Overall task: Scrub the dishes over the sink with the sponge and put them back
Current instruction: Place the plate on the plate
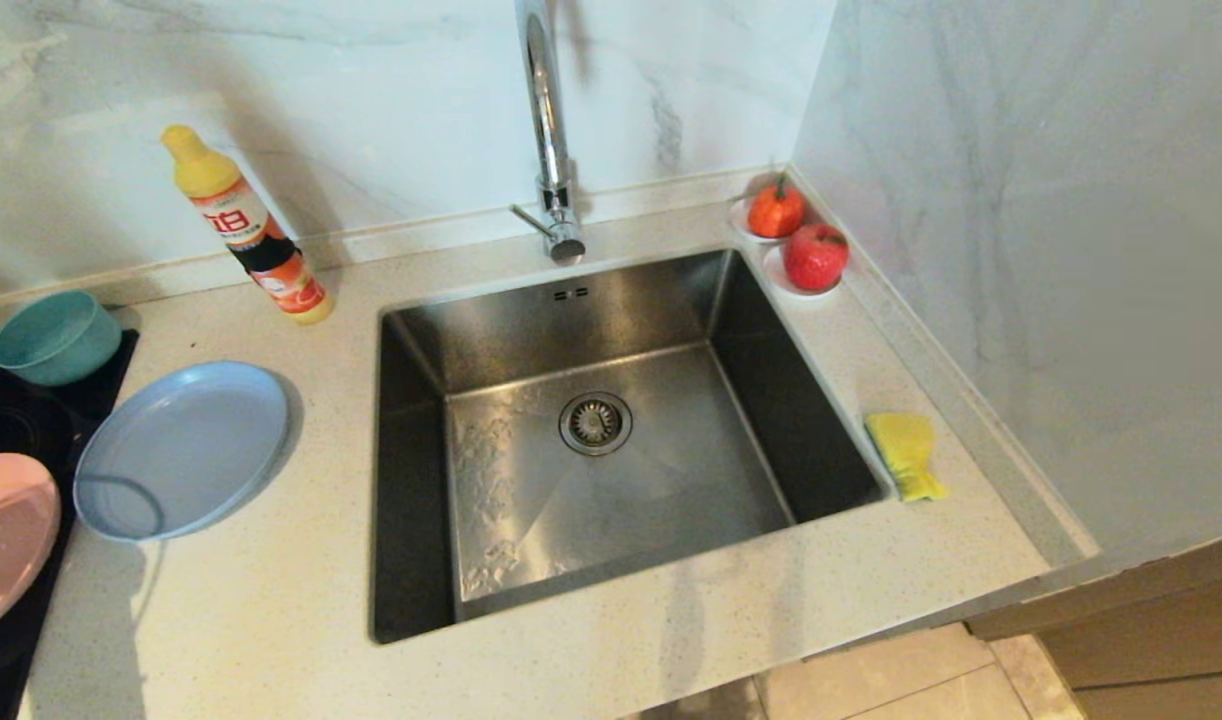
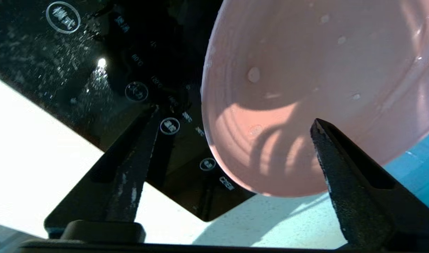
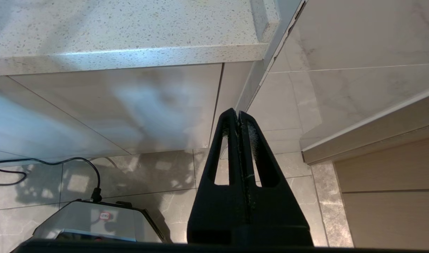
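The pink plate (image 1: 6, 535) lies at the far left on the black cooktop (image 1: 11, 420), wet with drops in the left wrist view (image 2: 305, 70). My left gripper (image 2: 235, 117) hangs open just above its near rim, holding nothing; it does not show in the head view. Beside the pink plate rests the pale blue plate (image 1: 181, 448), and behind them the teal bowl (image 1: 56, 337). The yellow sponge (image 1: 906, 455) lies on the counter right of the steel sink (image 1: 611, 440). My right gripper (image 3: 238, 113) is parked shut higher than the counter top.
A yellow and orange detergent bottle (image 1: 251, 230) leans at the back left. The chrome tap (image 1: 551, 130) rises behind the basin. Two small saucers with red fruit (image 1: 796, 240) sit in the back right corner. A marble wall (image 1: 1021, 250) closes off the right side.
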